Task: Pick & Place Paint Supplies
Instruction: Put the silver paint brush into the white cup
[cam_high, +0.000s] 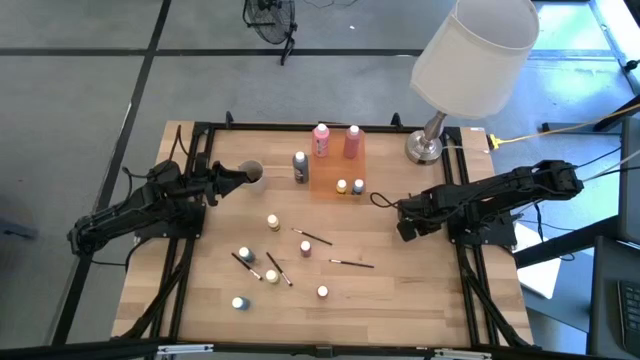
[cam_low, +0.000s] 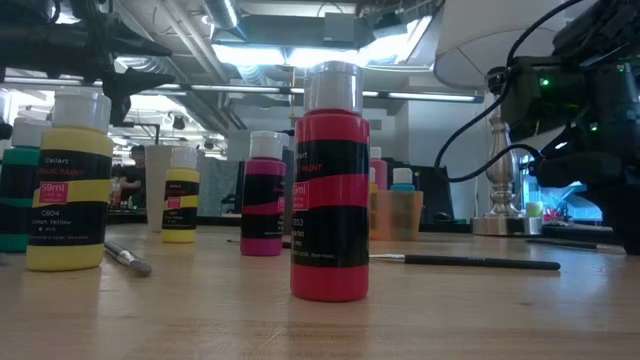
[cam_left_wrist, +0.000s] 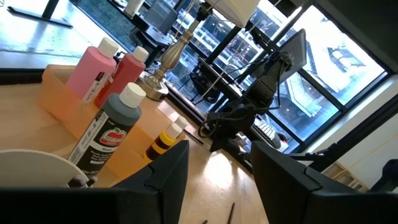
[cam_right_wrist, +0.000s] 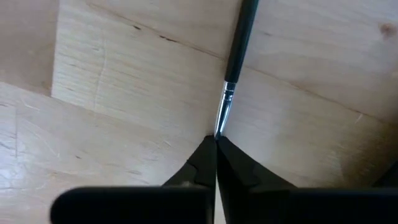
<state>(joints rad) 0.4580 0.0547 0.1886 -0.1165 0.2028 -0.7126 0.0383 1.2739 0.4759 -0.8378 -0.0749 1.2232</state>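
A wooden table (cam_high: 400, 300) with a black frame stands on a grey floor; a white-shaded lamp (cam_high: 470, 50) stands at about 1 o'clock on it. The right gripper (cam_right_wrist: 216, 140) is low over the wood at 3 o'clock, its fingers pressed together on the bristle tip of a thin dark brush (cam_right_wrist: 235, 59). The left gripper (cam_high: 243, 178) is at 10 o'clock beside a white cup (cam_high: 253, 172), its fingers apart and holding nothing. Two pink bottles (cam_high: 321, 140) stand on an orange tray (cam_high: 330, 180) at 12 o'clock, a dark bottle (cam_high: 300, 167) just beside it. Small capped bottles (cam_high: 272, 222) and other brushes (cam_high: 352, 264) lie scattered around the centre and toward 6 o'clock.
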